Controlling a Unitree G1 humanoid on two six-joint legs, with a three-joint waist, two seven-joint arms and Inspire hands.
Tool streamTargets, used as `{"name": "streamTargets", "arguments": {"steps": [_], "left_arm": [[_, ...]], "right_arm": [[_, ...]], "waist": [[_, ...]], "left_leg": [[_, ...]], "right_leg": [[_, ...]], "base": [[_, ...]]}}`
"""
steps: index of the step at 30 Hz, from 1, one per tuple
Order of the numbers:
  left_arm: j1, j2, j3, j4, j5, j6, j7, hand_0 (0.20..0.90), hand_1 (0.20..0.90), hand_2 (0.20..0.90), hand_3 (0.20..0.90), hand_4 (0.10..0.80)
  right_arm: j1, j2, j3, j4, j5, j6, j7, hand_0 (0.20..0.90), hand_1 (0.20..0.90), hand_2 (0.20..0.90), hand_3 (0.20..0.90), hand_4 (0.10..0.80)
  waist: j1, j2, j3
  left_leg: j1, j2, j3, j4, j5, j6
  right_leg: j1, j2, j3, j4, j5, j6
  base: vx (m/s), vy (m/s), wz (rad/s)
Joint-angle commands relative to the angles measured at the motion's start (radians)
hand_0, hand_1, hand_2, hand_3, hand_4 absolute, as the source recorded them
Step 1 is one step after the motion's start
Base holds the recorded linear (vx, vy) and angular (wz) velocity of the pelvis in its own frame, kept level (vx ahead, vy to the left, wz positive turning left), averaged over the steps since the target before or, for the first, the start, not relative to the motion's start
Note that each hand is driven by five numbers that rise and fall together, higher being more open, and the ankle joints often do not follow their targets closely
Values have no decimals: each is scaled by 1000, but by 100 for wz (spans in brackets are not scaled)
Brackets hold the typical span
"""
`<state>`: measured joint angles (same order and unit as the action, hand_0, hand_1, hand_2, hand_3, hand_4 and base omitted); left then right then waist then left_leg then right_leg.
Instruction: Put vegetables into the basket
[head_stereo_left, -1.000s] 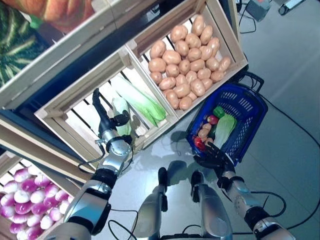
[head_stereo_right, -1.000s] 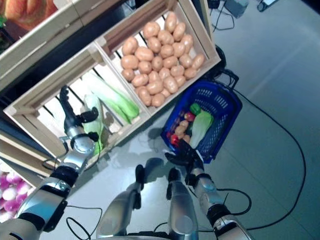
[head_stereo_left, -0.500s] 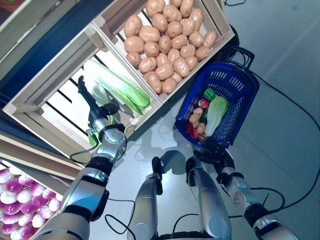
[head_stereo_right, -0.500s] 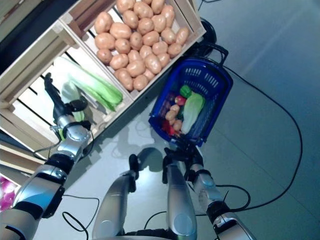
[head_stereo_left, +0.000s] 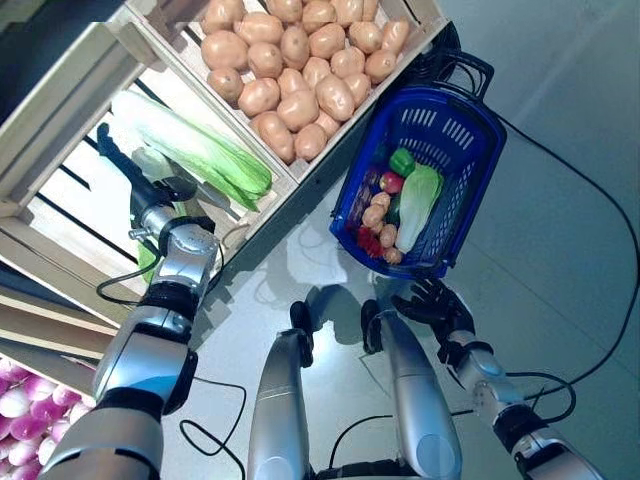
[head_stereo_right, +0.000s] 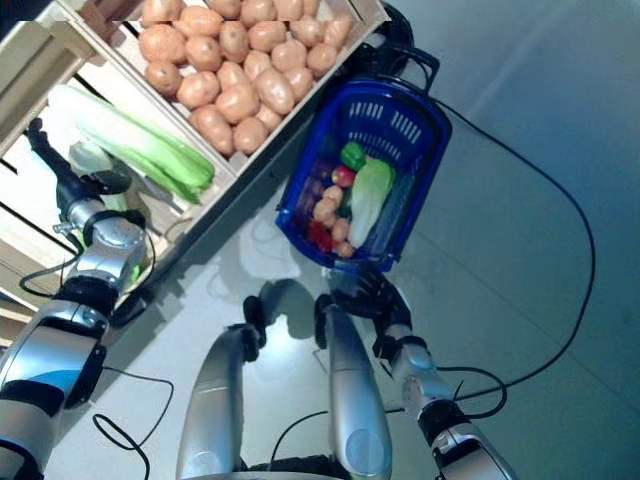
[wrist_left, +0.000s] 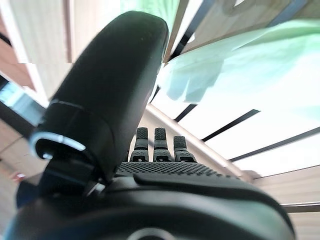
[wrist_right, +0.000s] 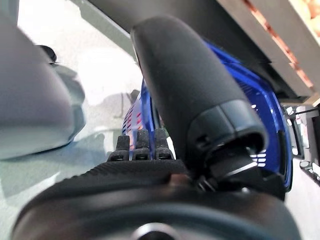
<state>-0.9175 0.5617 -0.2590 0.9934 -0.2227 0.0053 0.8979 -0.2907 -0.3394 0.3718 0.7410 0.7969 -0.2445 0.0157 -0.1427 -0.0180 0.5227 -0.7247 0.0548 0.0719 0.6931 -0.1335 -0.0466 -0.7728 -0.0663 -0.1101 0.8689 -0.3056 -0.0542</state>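
Evidently reaching for greens, the left hand (head_stereo_left: 150, 195) stands open and empty at frame left by the cabbage (head_stereo_left: 190, 150), while the right hand (head_stereo_left: 432, 303), relaxed and empty, waits just below the blue basket (head_stereo_left: 480, 160).

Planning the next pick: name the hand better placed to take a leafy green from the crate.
Left. The left hand is open over the crate, beside the leafy greens. The right hand sits apart, just outside the blue basket.

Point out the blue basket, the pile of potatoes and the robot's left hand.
blue basket (head_stereo_left: 468, 112): left eye view, on its far mesh wall.
pile of potatoes (head_stereo_left: 300, 62): left eye view, on a potato mid-pile.
left hand (head_stereo_left: 152, 192): left eye view, on the palm inside the greens crate.
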Motion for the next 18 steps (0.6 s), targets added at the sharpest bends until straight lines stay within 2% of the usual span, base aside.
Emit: {"name": "streamTargets", "arguments": {"steps": [1, 9, 14, 18], "left_arm": [[-99, 116, 28, 13, -15, -1, 78, 900, 900, 900, 900, 800], [-164, 143, 4, 70, -58, 55, 90, 900, 900, 900, 900, 800], [-191, 158, -6, 81, -42, 72, 99, 900, 900, 900, 900, 800], [-213, 181, -13, 99, -89, 74, 98, 900, 900, 900, 900, 800]], "right_arm": [[6, 6, 7, -98, 43, -37, -32, 900, 900, 900, 900, 800], [2, -7, 4, -120, 67, -39, -46, 900, 900, 900, 900, 800], [8, -13, -8, -156, 98, -58, -53, 900, 900, 900, 900, 800], [10, -12, -18, -173, 128, -69, -43, 900, 900, 900, 900, 800]], "waist": [[-5, -11, -9], [-10, -15, -3], [-9, -17, -3], [-9, -21, -3]], "left_leg": [[29, -42, 68, 31, -86, 85], [-63, -38, 69, 85, -100, 99], [-129, -37, 64, 125, -108, 107], [-184, -38, 56, 146, -108, 113]], "right_leg": [[44, 41, 51, -55, 27, -29], [-52, 46, 52, -20, 38, -20], [-116, 49, 58, 6, 46, -15], [-169, 56, 61, 25, 53, -13]], "base": [[7, 51, 0], [-1, 60, -1], [2, 46, -2], [3, 58, -1]]}}
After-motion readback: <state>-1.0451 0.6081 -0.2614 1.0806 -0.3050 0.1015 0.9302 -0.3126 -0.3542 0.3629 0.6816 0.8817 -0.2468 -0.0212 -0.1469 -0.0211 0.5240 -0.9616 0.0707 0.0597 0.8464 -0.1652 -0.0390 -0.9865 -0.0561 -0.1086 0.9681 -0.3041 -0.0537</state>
